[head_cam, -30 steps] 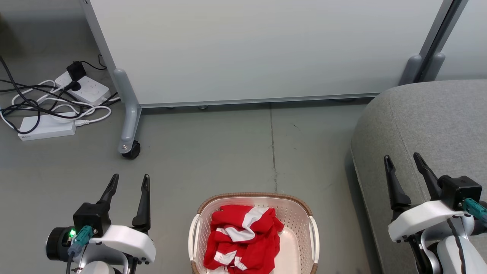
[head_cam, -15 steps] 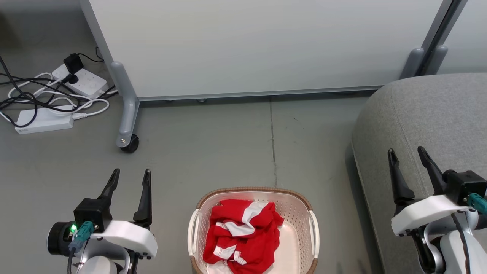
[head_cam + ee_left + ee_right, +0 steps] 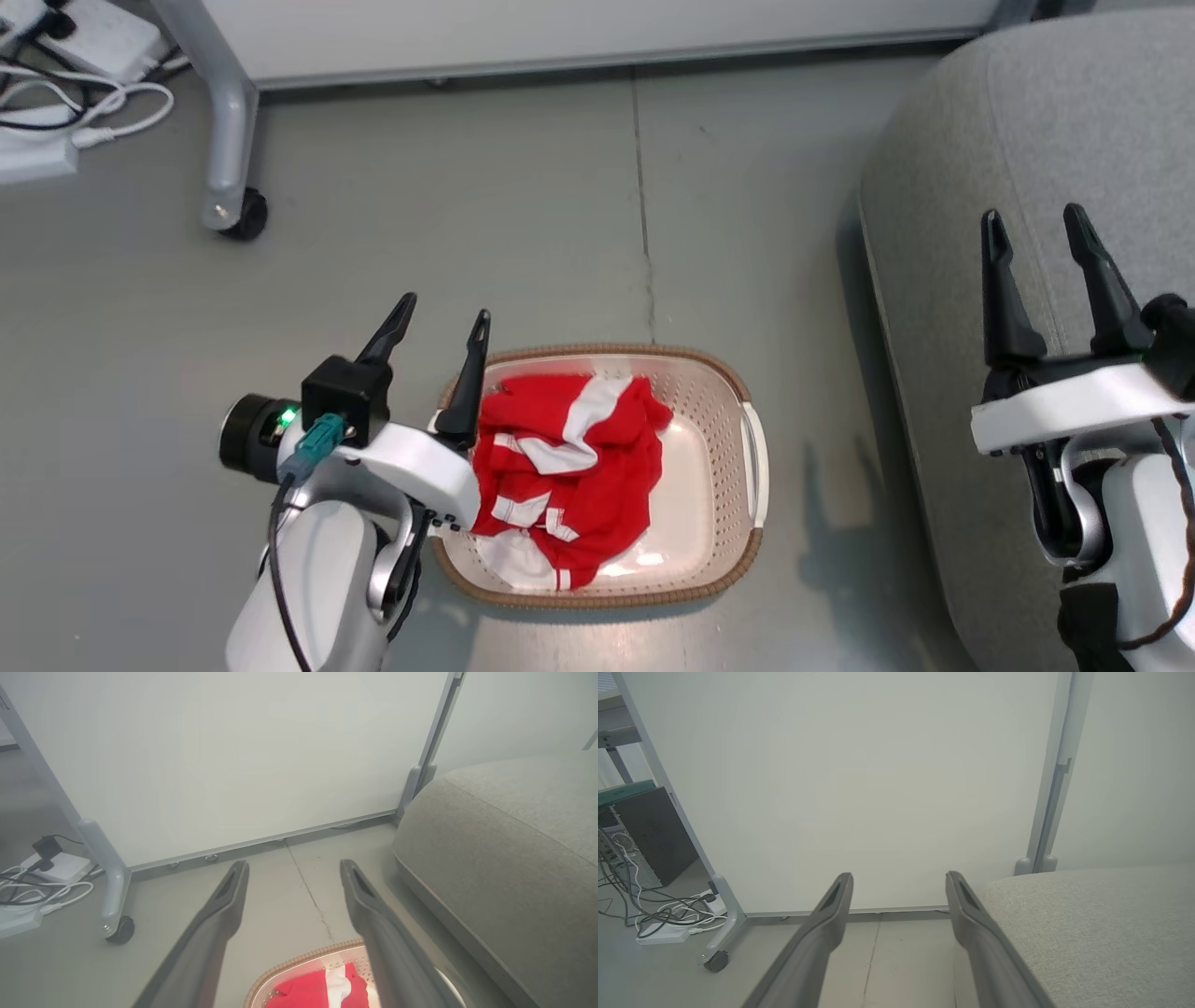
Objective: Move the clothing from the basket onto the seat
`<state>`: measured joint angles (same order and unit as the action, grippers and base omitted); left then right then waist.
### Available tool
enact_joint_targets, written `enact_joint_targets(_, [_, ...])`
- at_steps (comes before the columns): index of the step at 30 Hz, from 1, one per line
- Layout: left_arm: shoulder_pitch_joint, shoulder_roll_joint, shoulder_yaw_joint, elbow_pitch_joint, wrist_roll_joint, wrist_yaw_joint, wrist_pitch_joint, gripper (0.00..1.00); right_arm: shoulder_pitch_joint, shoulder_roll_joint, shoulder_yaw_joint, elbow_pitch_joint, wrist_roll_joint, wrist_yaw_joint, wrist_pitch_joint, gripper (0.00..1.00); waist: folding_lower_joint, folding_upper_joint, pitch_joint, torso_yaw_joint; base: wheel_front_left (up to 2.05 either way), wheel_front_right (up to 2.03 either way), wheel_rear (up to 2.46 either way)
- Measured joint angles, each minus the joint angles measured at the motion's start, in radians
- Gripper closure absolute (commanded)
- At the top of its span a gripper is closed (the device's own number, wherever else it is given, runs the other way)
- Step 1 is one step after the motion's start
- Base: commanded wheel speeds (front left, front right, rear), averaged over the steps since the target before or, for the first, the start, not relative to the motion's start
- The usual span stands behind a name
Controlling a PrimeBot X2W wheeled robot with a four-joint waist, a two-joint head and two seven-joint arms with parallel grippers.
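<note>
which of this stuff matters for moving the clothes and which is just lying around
For the job:
clothing
basket
seat
left tool, open
right tool, open

Just lying about:
panel
caster
power strips
cables

1. Looks like a lab or office test space: a bare, smooth grey floor (image 3: 523, 205).
2. A white partition panel (image 3: 878, 788) stands on a grey frame with a castor wheel (image 3: 246, 215).
3. Power strips (image 3: 663, 937) and tangled cables (image 3: 626, 896) lie on the floor, near a dark computer tower (image 3: 654, 835).
4. A grey fabric seat (image 3: 1027, 140) stands near the panel.
</note>
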<state>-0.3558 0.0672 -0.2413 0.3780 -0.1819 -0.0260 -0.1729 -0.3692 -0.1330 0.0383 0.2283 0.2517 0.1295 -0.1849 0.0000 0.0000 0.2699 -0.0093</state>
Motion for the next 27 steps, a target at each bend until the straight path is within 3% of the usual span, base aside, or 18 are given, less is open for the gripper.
enact_joint_targets(14, [-0.336,-0.012,-0.196,0.347,0.093,-0.055,0.068,0.00,-0.149,0.056,0.024,-0.142,-0.002,0.000,-0.041,0.00,0.0000,0.0000,0.348,-0.119,0.00,0.00,0.00])
enact_joint_targets(27, [-0.561,0.130,-0.267,0.698,0.197,-0.049,0.182,0.00,-0.186,0.082,0.100,-0.191,0.108,0.000,-0.073,0.00,0.0000,0.0000,0.595,-0.322,0.00,0.00,0.00])
